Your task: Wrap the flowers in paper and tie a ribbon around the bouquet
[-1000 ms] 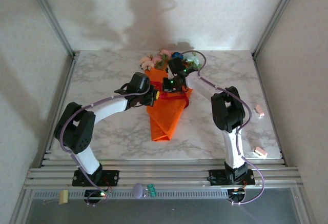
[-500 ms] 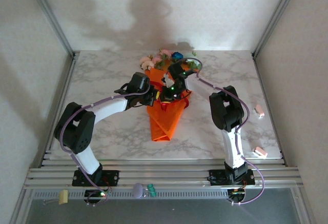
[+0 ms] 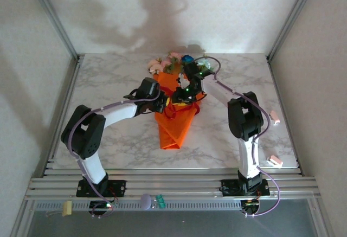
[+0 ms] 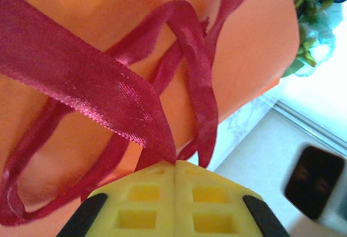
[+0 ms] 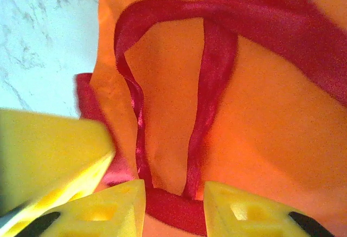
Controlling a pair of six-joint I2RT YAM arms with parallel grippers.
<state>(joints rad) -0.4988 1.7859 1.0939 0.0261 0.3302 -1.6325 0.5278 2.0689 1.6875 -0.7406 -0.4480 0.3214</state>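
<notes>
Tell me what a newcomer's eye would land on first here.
The bright orange bouquet lies in the middle of the marble table, its flowers pointing toward the far edge. A red ribbon loops across it. The left tool is shut on one strand, and the right tool has its jaws apart with the ribbon lying between them.

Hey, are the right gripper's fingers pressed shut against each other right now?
No, on the right gripper a clear gap separates the yellow fingers, with the ribbon crossing it.
</notes>
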